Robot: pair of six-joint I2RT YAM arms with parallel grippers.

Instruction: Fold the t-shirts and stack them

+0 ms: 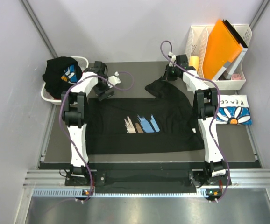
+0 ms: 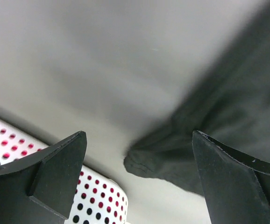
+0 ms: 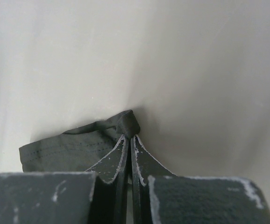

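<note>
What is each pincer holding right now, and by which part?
Right pincer is shut on a bunched edge of the black t-shirt, at its right sleeve. Left pincer is open, holding nothing.

White tee [image 1: 238, 114] partly behind right arm [image 1: 210, 136]

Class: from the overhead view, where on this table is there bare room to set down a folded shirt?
Bare mat shows mid far edge, between the white basket and the file rack; along the near strip below the side of the spread black tee; and in front of the folded daisy tee. Both far corners are crowded.
</note>
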